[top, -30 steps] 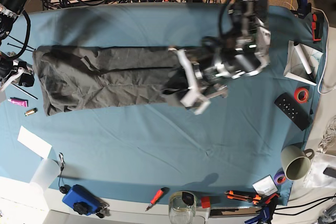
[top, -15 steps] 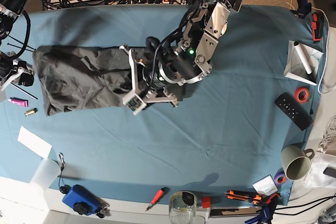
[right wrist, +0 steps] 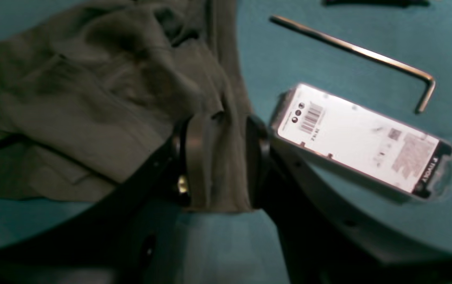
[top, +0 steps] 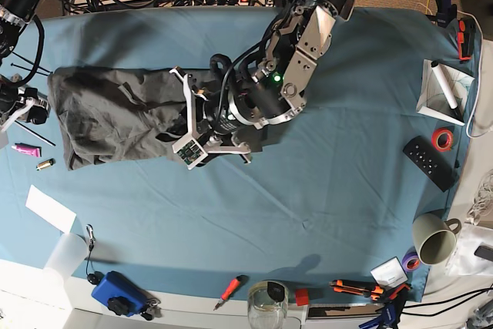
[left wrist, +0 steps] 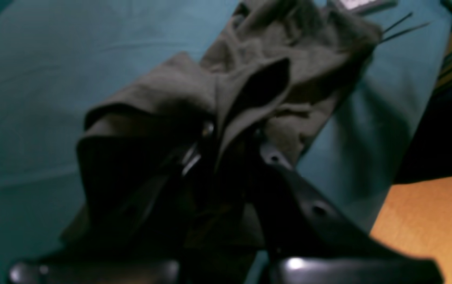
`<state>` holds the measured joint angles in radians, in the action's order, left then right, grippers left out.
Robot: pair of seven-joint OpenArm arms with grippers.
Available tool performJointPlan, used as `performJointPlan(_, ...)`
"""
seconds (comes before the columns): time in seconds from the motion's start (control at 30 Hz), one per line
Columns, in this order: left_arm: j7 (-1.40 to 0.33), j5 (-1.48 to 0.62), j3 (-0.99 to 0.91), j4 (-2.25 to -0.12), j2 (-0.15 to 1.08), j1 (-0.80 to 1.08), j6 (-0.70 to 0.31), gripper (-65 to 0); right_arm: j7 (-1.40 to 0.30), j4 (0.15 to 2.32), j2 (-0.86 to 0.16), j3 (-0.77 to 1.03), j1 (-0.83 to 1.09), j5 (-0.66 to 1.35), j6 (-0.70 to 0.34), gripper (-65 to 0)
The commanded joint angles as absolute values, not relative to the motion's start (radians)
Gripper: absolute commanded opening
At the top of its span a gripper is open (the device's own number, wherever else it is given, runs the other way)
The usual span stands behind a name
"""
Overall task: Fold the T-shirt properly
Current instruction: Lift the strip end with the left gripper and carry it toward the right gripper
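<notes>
The dark grey T-shirt (top: 115, 117) lies wrinkled across the left half of the blue tablecloth (top: 308, 190). My left gripper (top: 179, 122) hangs over its middle, shut on a bunched fold of the shirt's right end that is doubled back over the body. The left wrist view shows that fold (left wrist: 249, 86) rising from between the left gripper (left wrist: 235, 144) jaws. At the shirt's far left edge, my right gripper (top: 27, 105) hangs part open above the fabric, holding nothing. In the right wrist view, a strip of the T-shirt (right wrist: 72, 98) edge shows through the gap of the right gripper (right wrist: 226, 157).
A white barcoded packet (right wrist: 363, 138) and a hex key (right wrist: 352, 51) lie just beside the right gripper. A pink marker (top: 25, 149) and paper (top: 51, 208) sit at the left. A remote (top: 429, 162), tape roll (top: 441, 139) and mug (top: 434, 238) are at the right, tools along the front edge.
My left gripper has carried the shirt's right end leftward over the body, from right of centre to the shirt's middle. The right gripper has stayed put.
</notes>
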<state>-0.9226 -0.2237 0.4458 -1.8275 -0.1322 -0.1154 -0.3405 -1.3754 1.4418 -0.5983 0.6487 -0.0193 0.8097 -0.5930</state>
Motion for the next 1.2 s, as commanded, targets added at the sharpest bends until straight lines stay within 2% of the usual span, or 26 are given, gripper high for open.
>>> performJointPlan(0.0, -0.871, -0.238, 0.45, -1.815, -0.157, -0.142, -0.362, -65.0, -1.353, 1.458, -0.629, 0.656, -0.033, 0.81, -0.593, -49.3)
performJointPlan(0.1, -0.838, -0.239, 0.45, -1.731, -0.157, -0.181, -0.387, -65.0, -1.353, 1.458, -0.629, 0.656, -0.033, 0.799, -0.586, -49.3)
performJointPlan(0.23, -0.839, -0.24, 0.45, -1.657, -0.157, -0.242, -0.362, -65.0, -1.349, 1.458, -0.629, 0.656, -0.033, 0.794, -0.586, -49.3)
performJointPlan(0.4, -0.842, -0.264, 0.452, -1.652, -0.157, -0.269, -0.358, -65.0, -1.338, 1.458, -0.629, 0.656, -0.033, 0.791, -0.586, -49.3)
performJointPlan(0.57, -0.856, -0.295, 0.519, -1.652, -0.157, -0.269, -0.394, -65.0, -1.331, 1.458, -0.628, 0.656, -0.033, 0.791, -0.586, -49.3)
performJointPlan(0.87, -0.751, -0.15, 0.629, -1.652, -0.157, -0.269, -0.369, -65.0, -1.332, 1.458, -0.628, 0.656, -0.033, 0.784, -0.586, -49.3)
performJointPlan(1.0, -0.732, -0.111, 0.629, -1.652, -0.157, -0.27, -0.231, -50.0, -1.335, 1.458, -0.628, 0.656, -0.033, 0.784, -0.586, -49.3)
performJointPlan(1.07, -0.733, -0.111, 0.629, -1.652, -0.157, -0.27, -0.209, -47.4, -1.335, 1.458, -0.628, 0.656, -0.033, 0.784, -0.586, -49.3)
performJointPlan(1.17, -0.745, -0.111, 0.629, -1.652, -0.157, -0.269, -0.238, -45.9, -1.335, 1.458, -0.628, 0.656, -0.033, 0.784, -0.586, -49.3)
